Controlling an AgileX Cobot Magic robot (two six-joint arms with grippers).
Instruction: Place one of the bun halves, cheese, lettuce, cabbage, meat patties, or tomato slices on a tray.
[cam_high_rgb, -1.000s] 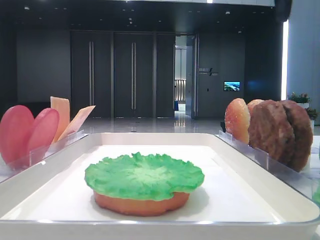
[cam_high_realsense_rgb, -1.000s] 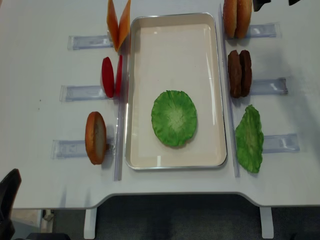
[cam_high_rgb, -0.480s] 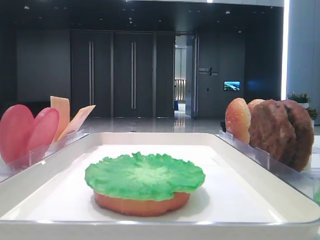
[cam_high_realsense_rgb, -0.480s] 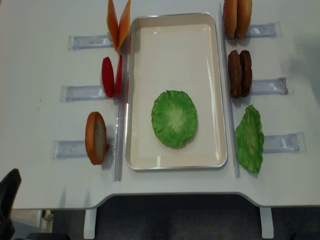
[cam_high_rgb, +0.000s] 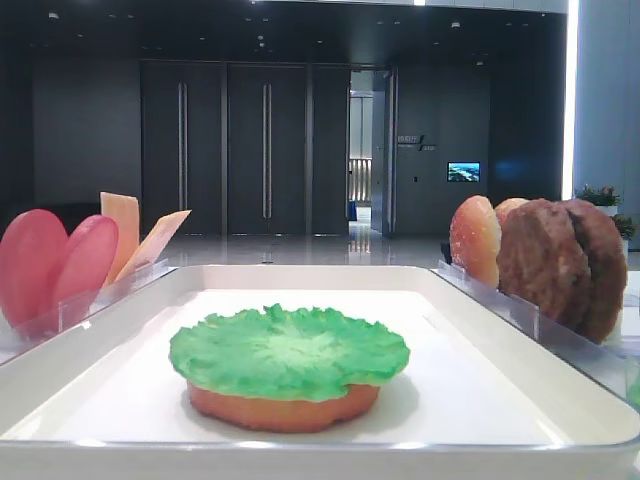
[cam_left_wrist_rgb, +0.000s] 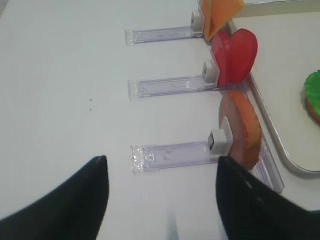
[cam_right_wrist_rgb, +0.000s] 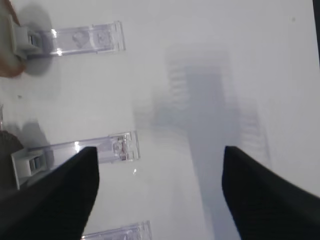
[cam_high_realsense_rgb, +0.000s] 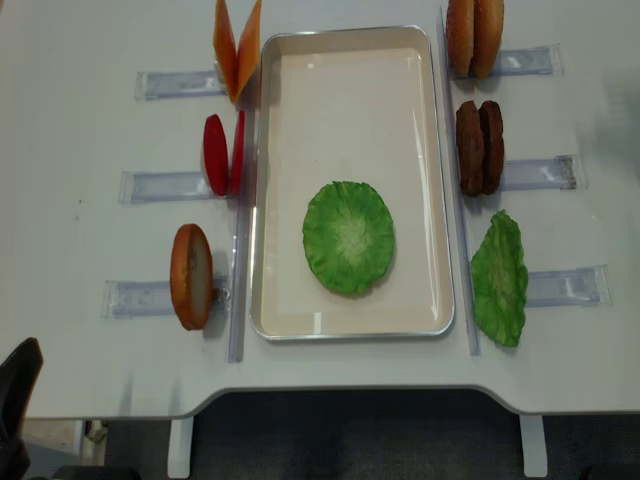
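The white tray (cam_high_realsense_rgb: 350, 80) (cam_high_rgb: 300, 275) holds a green lettuce (cam_high_realsense_rgb: 348, 236) (cam_high_rgb: 288, 350) lying on a bun half (cam_high_rgb: 285, 408). On the left stand cheese (cam_high_realsense_rgb: 237, 48), tomato slices (cam_high_realsense_rgb: 222, 153) (cam_left_wrist_rgb: 235, 56) and a bun half (cam_high_realsense_rgb: 190, 276) (cam_left_wrist_rgb: 242, 127). To the right are two bun halves (cam_high_realsense_rgb: 474, 36), meat patties (cam_high_realsense_rgb: 480, 146) (cam_high_rgb: 560, 265) and a green leaf (cam_high_realsense_rgb: 499, 278), lettuce or cabbage, I cannot tell. My left gripper (cam_left_wrist_rgb: 160, 200) hangs open over bare table left of the bun. My right gripper (cam_right_wrist_rgb: 160, 195) hangs open over bare table.
Clear plastic holders (cam_high_realsense_rgb: 170, 185) (cam_high_realsense_rgb: 540, 172) (cam_right_wrist_rgb: 75, 39) lie flat on both sides of the tray. The table's front edge (cam_high_realsense_rgb: 350, 390) runs just below the tray. A dark object (cam_high_realsense_rgb: 15, 400) sits off the front left corner.
The dark tips of the right gripper, seen at the top right edge of the overhead view a second ago, have left that view. The food has not moved.
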